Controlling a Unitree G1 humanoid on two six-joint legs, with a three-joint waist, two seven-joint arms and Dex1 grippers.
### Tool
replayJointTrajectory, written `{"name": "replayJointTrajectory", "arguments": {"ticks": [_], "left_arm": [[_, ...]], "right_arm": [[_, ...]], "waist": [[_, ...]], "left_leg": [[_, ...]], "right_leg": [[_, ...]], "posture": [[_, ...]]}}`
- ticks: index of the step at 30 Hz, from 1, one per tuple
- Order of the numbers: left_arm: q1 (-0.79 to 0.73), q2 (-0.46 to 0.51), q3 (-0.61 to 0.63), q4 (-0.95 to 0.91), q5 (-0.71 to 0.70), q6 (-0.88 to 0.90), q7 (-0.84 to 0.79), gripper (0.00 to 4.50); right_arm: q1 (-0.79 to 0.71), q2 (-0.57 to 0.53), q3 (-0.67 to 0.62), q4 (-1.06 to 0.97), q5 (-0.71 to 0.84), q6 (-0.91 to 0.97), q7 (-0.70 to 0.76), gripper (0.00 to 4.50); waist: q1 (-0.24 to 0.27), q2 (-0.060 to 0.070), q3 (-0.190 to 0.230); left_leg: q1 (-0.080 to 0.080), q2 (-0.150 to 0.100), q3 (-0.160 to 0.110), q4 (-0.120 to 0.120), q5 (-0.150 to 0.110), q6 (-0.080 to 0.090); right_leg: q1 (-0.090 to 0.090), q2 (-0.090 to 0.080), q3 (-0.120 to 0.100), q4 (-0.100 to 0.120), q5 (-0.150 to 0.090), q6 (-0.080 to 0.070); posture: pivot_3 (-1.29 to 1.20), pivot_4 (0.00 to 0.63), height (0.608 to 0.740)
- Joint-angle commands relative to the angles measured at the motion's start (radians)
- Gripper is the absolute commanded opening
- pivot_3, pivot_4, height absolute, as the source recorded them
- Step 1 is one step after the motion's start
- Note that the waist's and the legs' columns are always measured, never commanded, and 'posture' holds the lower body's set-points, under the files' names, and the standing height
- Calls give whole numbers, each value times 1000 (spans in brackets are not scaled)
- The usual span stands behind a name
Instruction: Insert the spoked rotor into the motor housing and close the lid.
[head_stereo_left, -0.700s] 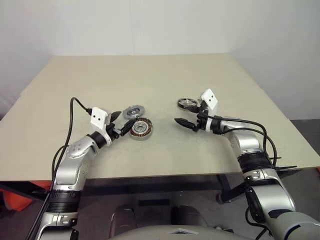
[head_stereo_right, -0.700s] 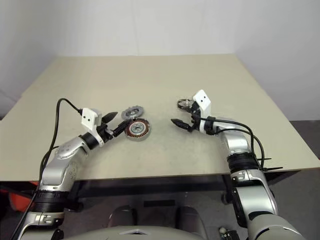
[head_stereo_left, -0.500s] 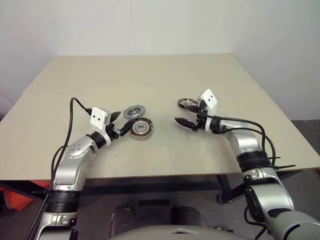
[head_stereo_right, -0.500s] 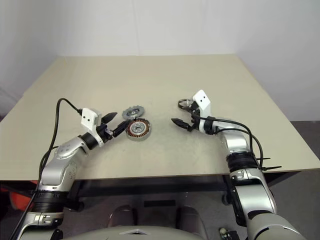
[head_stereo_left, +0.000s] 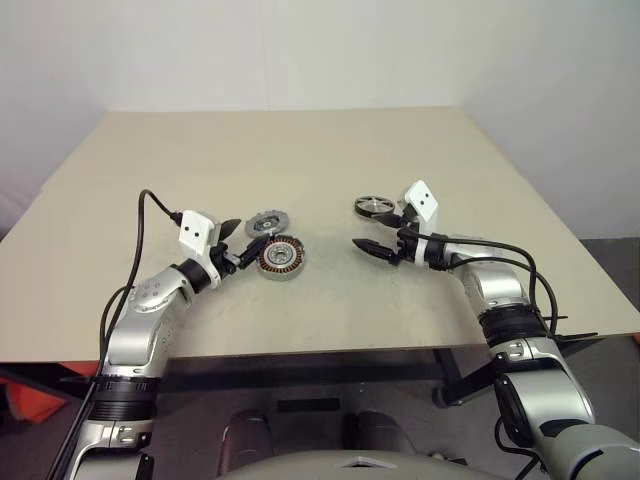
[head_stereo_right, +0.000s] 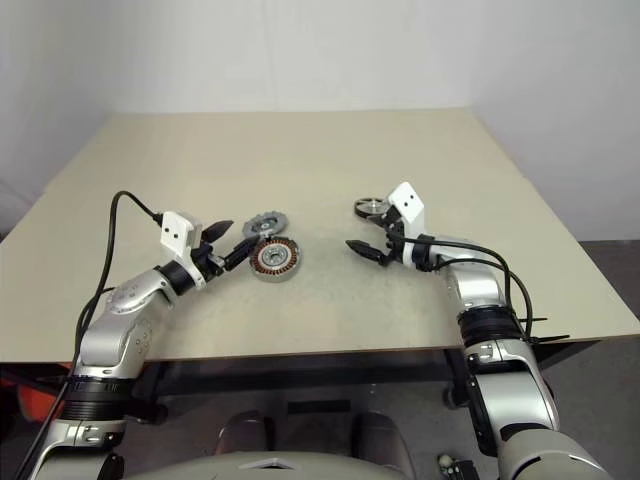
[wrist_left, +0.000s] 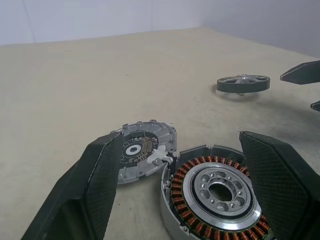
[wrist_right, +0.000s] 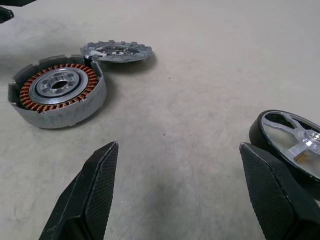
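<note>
Here spoked rotor (head_stereo_left: 373, 207) just behind right claw (head_stereo_left: 377, 246).

Op, what you can't read here:

- Motor housing (wrist_left: 212, 200): near rim cut off by the frame edge in the left wrist view, and one left claw finger (wrist_left: 272, 185) covers part of its side.
- Lid (wrist_left: 142, 150): the other left claw finger hides its left edge there. In the head views it's too small to make out the ribs.
- Spoked rotor (wrist_right: 292, 145): runs off the frame edge in the right wrist view, w/ a right claw finger (wrist_right: 275, 195) over its lower part. In the left eye view the right claw's dark part partly overlaps it; can't tell if they touch.
- Bench (head_stereo_left: 300, 160): near edge hidden behind both arms.
</note>
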Motion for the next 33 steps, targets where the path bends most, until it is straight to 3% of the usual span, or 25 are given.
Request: {"name": "replayJointTrajectory", "arguments": {"ticks": [1,19,33], "left_arm": [[-16,12,18,-35,-15,-1,-5,3915],[-13,80,-15,-34,9,6,-66,3915],[-113,164,-180,45,131,-55,-245,3915]], "right_arm": [[-20,-3,4,-38,-2,-18,-1,4375],[-1,-60,22,-90,-8,-7,61,4375],[36,-104,51,-133,-32,3,84,4375]], "waist": [[0,0,0],[1,0,0],[1,0,0]], "left_leg": [[0,0,0,0,0,0],[0,0,0,0,0,0],[0,0,0,0,0,0]], "right_leg": [[0,0,0,0,0,0],[0,0,0,0,0,0],[0,0,0,0,0,0]], "posture": [[0,0,740],[0,0,740],[0,0,740]]}}
